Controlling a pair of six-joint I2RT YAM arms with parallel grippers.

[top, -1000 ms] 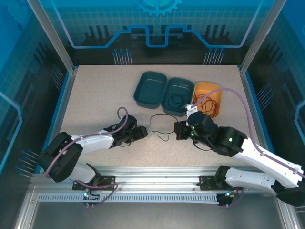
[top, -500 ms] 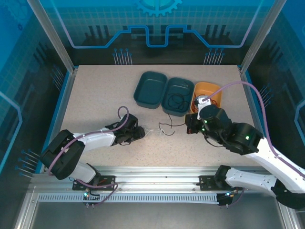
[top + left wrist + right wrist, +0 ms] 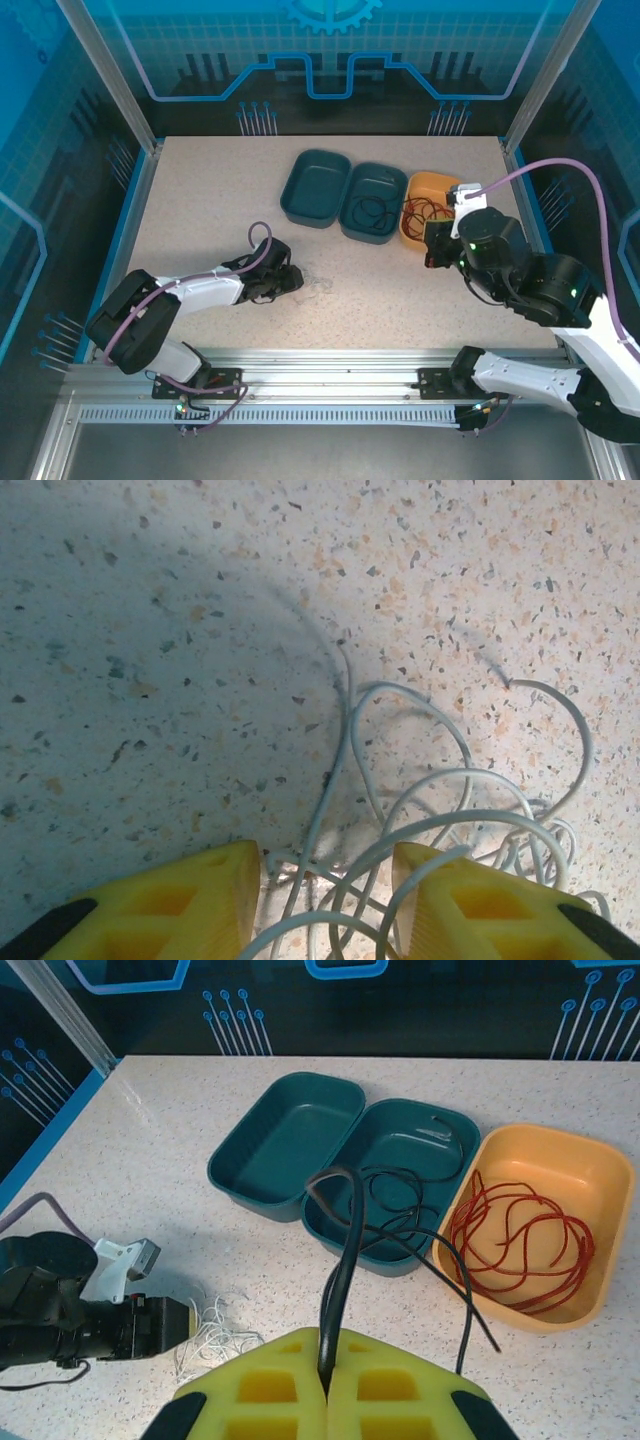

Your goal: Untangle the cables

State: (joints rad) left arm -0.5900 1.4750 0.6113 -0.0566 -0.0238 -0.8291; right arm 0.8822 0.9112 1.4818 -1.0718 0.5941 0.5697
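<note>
The right gripper (image 3: 325,1385) is clamped tight on the black cable (image 3: 345,1250), whose ends hang free in the air. The red cable (image 3: 520,1235) lies coiled in the orange tray (image 3: 545,1160), just right of the middle teal tray. The left gripper (image 3: 325,900) stands part open, its 2 jaws astride the white cable (image 3: 430,790), heaped on the table (image 3: 150,630) near-left of the teal tray.

Right claw (image 3: 328,1382) pinches the black cable (image 3: 343,1250).
</note>
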